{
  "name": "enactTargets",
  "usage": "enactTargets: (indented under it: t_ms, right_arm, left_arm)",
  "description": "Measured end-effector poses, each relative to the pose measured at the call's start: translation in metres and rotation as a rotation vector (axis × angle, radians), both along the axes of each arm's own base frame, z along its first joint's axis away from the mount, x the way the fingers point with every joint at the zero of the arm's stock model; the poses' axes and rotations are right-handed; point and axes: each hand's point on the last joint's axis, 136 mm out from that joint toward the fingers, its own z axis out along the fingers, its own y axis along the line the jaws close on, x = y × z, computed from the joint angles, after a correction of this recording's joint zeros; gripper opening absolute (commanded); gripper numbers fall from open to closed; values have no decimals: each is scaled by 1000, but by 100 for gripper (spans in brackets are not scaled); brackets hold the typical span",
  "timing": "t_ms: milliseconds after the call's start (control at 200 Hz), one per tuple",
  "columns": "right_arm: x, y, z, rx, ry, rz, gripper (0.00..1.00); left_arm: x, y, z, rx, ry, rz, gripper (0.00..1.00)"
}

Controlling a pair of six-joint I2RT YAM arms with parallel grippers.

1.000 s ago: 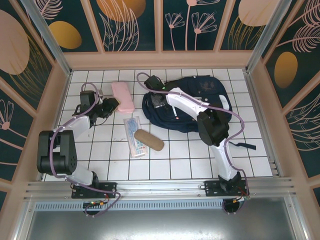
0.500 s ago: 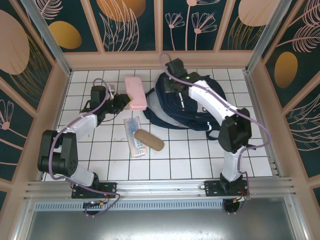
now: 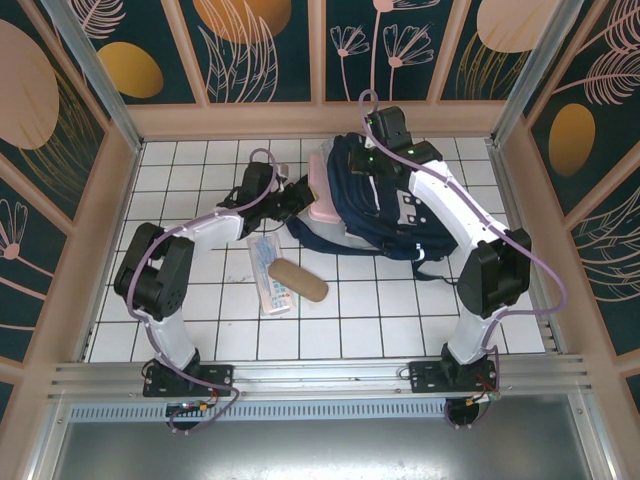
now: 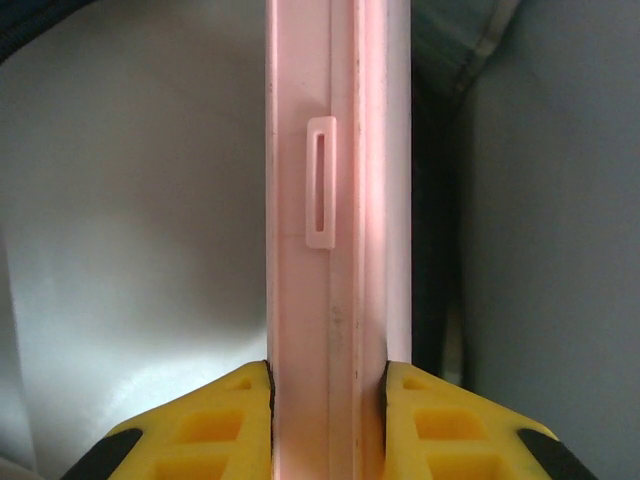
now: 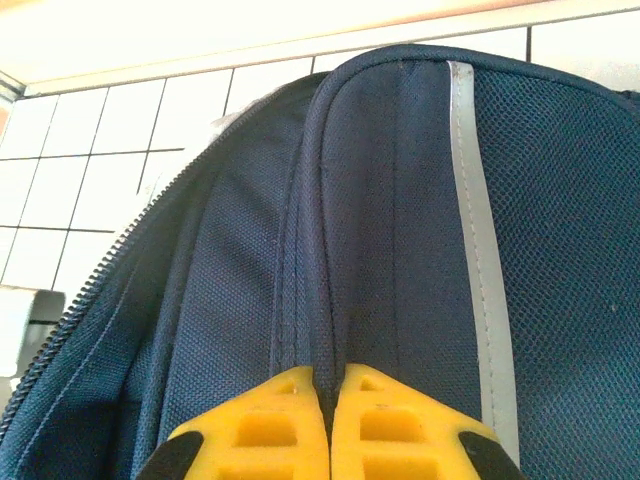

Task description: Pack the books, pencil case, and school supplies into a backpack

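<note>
Since a second ago: left arm has carried the pink flat case [image 3: 320, 196] from the open tiles to the mouth of the backpack [image 3: 352, 218]; right arm has hauled the bag's top edge up and back.

Top view: left gripper [image 3: 297, 196] stretched long and low; right gripper [image 3: 372, 158] reached far over, elbow high. Clear packet [image 3: 264, 262] and brown pouch [image 3: 300, 281] lie unpacked nearby.

Left wrist: jaws clamped on the case's faces, grey lining [image 4: 130, 200] beyond. I'd push straight in, edge-on.

Right wrist: jaws pinched together on a fabric fold. I'd hold that lift steady.
</note>
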Motion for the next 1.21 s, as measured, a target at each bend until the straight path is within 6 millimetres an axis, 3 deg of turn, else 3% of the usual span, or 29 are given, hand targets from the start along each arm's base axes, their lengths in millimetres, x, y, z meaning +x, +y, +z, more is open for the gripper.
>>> enactTargets:
  t_ms: [285,665,765,871,1206]
  right_arm:
    - [-6,-2,5,20,-15,0,0]
    - [-7,-1,2,33,-3,-5,0]
    - [-7,-2,0,31,2,-7,0]
    - [-7,-2,-1,29,4,-7,0]
    - [-8,-2,-8,29,12,-3,0]
  left_arm:
    - [11,3,-41,147,20,-9,19]
    - [-9,-51,-48,95,23,-89,19]
    - [-17,-62,-49,88,38,-100,30]
    - [-22,-66,-51,102,41,-114,55]
    - [-24,-65,-46,206,31,-125,88]
